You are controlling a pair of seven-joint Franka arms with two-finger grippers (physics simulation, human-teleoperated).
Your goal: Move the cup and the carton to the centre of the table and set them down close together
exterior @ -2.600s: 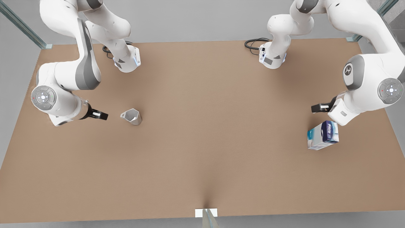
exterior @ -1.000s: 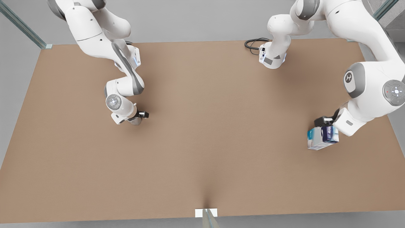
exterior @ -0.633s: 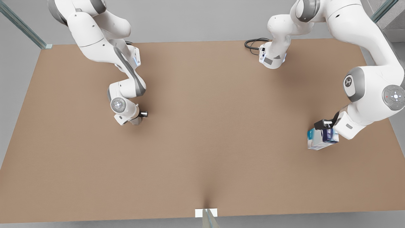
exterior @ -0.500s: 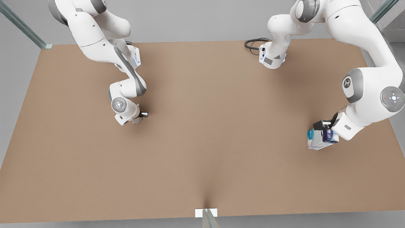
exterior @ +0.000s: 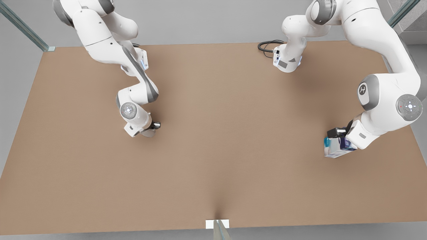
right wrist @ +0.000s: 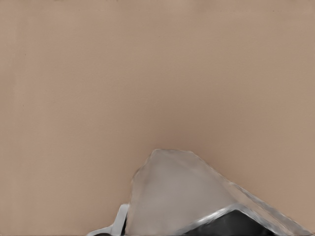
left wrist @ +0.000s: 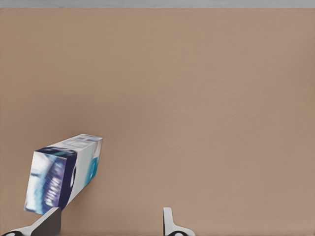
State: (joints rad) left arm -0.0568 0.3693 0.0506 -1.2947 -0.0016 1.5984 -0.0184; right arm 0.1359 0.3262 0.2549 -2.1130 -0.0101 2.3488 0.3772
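The silvery faceted cup [exterior: 149, 133] is on the light-brown table [exterior: 213, 150], left of the middle in the front view. My right gripper [exterior: 154, 126] is shut on it. The right wrist view has the cup [right wrist: 182, 196] between the fingers, one fingertip [right wrist: 115, 227] against its side. The white and blue carton [exterior: 334, 150] lies near the front view's right edge. My left gripper [exterior: 337, 133] hovers over its far end, open. In the left wrist view the carton [left wrist: 64, 174] sits beside one fingertip [left wrist: 49, 221], outside the wide gap of the left gripper [left wrist: 108, 225].
Both arm bases stand at the table's back edge, with a black cable [exterior: 267, 45] coiled by the one on the front view's right. A small white marker [exterior: 217, 224] sits at the middle of the front edge. Bare tabletop stretches between the two arms.
The right gripper reached the cup, closed on it and has shifted it a little toward the front and centre. The left gripper came down over the carton, which has stayed in place.
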